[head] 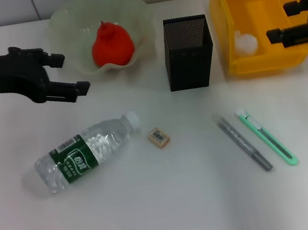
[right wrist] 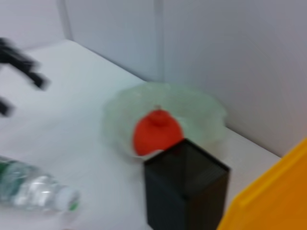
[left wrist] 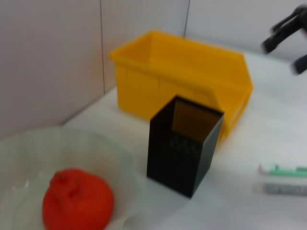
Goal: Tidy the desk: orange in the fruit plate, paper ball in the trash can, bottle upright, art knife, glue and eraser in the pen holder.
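The orange lies in the pale green fruit plate. The clear bottle lies on its side at front left. The eraser lies beside the bottle's cap. The grey glue stick and green art knife lie side by side at front right. The black mesh pen holder stands at mid back. A white paper ball sits in the yellow bin. My left gripper is open and empty, just left of the plate. My right gripper is open and empty over the bin.
The left wrist view shows the orange, pen holder, bin, knife and glue. The right wrist view shows the orange, holder and bottle. A wall runs behind the table.
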Action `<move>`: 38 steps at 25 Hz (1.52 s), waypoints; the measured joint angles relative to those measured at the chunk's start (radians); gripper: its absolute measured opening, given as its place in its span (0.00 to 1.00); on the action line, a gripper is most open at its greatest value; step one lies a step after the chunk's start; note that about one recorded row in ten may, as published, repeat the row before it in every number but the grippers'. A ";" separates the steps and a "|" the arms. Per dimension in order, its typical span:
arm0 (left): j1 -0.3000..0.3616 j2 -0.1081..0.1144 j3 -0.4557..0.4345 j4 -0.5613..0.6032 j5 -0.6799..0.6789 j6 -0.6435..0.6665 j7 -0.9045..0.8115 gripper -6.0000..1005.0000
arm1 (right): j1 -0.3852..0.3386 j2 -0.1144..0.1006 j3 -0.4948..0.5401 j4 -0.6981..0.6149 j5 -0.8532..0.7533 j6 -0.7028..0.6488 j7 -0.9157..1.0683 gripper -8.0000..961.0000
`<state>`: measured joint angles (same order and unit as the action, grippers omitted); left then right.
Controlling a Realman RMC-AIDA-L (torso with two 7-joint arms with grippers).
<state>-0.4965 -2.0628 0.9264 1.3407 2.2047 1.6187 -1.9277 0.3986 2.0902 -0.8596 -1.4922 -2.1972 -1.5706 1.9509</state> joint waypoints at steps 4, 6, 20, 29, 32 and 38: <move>-0.043 0.000 0.093 0.079 0.109 0.003 -0.142 0.82 | -0.109 0.002 0.039 0.040 0.173 -0.059 -0.194 0.76; -0.085 -0.001 0.173 0.105 0.181 0.004 -0.223 0.82 | -0.145 0.002 0.062 0.083 0.234 -0.107 -0.278 0.76; -0.235 -0.015 0.665 -0.055 0.356 -0.144 -0.480 0.81 | -0.208 -0.002 0.141 0.249 0.269 -0.178 -0.414 0.76; -0.270 -0.016 0.725 -0.155 0.385 -0.239 -0.523 0.81 | -0.209 -0.003 0.131 0.276 0.271 -0.182 -0.418 0.76; -0.284 -0.016 0.733 -0.198 0.391 -0.267 -0.525 0.81 | -0.205 -0.003 0.130 0.293 0.272 -0.197 -0.434 0.76; -0.312 -0.017 0.737 -0.265 0.391 -0.300 -0.525 0.81 | -0.197 -0.008 0.129 0.325 0.266 -0.242 -0.473 0.76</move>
<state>-0.8090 -2.0798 1.6636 1.0756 2.5961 1.3189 -2.4532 0.2014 2.0822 -0.7302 -1.1673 -1.9310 -1.8131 1.4782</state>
